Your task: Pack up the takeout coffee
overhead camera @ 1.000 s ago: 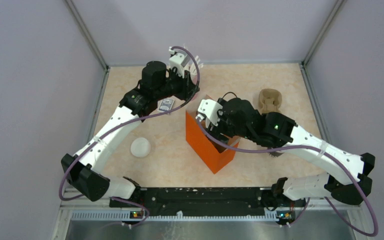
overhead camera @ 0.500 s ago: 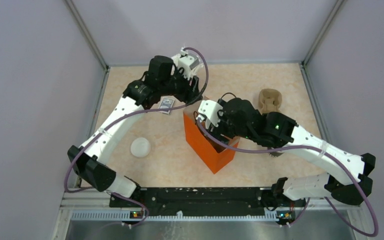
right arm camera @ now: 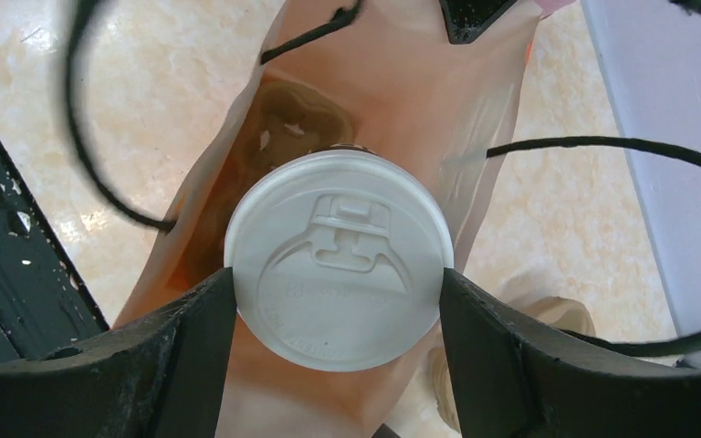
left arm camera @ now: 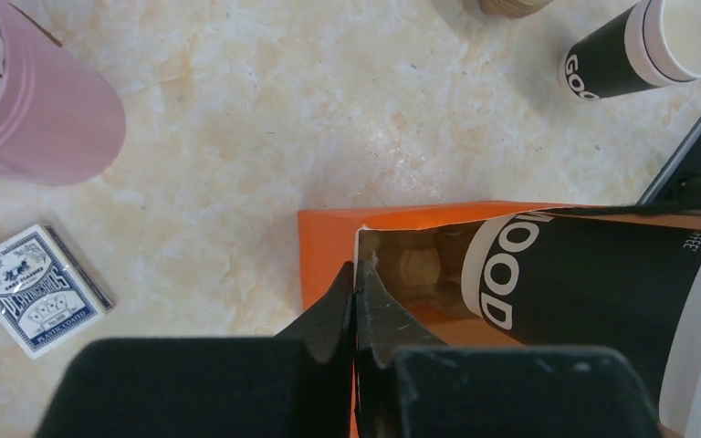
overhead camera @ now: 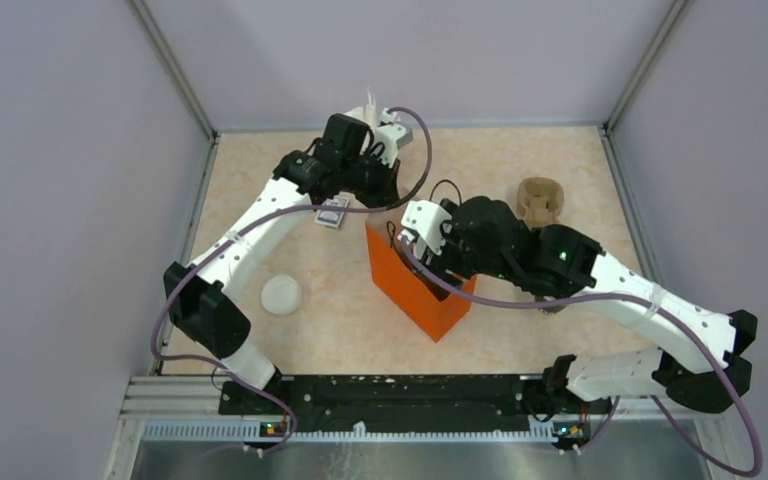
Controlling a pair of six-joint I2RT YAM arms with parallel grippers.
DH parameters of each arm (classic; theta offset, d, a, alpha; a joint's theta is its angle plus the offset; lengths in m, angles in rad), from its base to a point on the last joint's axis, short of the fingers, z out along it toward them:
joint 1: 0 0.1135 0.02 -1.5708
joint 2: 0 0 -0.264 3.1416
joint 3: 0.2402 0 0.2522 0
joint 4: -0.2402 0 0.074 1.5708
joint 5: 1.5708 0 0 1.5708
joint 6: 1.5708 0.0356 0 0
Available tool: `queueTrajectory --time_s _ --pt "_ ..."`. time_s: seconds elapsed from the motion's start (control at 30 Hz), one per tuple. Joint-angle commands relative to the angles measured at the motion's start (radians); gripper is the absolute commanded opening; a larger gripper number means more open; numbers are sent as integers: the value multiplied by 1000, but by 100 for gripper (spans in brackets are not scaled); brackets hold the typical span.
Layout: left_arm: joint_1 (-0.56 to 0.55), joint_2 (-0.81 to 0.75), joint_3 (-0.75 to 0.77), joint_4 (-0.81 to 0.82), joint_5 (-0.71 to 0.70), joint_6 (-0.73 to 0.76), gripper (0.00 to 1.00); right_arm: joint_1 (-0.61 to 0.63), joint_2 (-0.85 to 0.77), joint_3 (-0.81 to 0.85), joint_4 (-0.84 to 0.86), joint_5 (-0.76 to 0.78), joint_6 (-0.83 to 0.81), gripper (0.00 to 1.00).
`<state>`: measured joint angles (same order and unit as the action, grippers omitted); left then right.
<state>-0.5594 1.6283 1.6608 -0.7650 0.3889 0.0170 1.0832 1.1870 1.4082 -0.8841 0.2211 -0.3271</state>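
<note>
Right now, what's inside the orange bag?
The takeout coffee, gripped by the right hand, sits partway inside the orange bag. Its lid and body hide most of the floor.

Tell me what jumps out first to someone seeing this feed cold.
The orange bag standing at the centre draws the eye, with the right gripper holding the takeout coffee by its white lid in the bag's open mouth. The left gripper pinches the bag's rim on the far side. A loose white lid lies off to the left of the bag.
</note>
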Motion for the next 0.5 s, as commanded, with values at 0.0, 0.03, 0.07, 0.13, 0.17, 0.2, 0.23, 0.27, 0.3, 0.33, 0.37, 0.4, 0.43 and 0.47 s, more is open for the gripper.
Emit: queueTrajectory --time_s 0.0,0.03,0.07,0.13,0.17,0.2,0.23,0.27,0.3,0.33,0.37,0.4,0.43,0.47 --pt "1 -44 42 134 -51 -61 0 -29 9 106 -8 14 -34 62" --pt "1 -59 29 186 -55 -88 0 -43 28 145 -27 12 -53 63" --pt "0 -77 7 242 -54 -113 0 -51 47 181 -45 12 -71 62" --pt "0 -125 -53 374 -51 -165 0 -55 73 225 -59 21 -104 62" --pt "0 -147 -90 442 -54 -195 0 -55 74 229 -45 25 -113 62" --pt "0 -168 -131 501 -59 -219 0 -56 74 228 -34 26 -117 62" --pt "0 -191 -171 550 -67 -238 0 -57 75 223 -30 28 -117 62" --pt "0 -219 -216 603 -72 -257 0 -57 77 213 -26 29 -117 62" --pt "1 -249 -285 647 -83 -281 0 -57 76 196 -21 29 -111 62" --pt "1 -284 -336 691 -100 -305 0 -57 74 168 -14 29 -107 61" --pt "0 -311 -379 720 -122 -329 0 -57 70 148 -7 25 -99 61" --pt "1 -335 -415 735 -134 -345 0 -57 63 126 3 24 -87 60" --pt "-1 -352 -437 738 -134 -349 0 -57 55 103 16 27 -81 60" --pt "0 -362 -452 730 -126 -347 0 -57 47 83 27 32 -80 60"
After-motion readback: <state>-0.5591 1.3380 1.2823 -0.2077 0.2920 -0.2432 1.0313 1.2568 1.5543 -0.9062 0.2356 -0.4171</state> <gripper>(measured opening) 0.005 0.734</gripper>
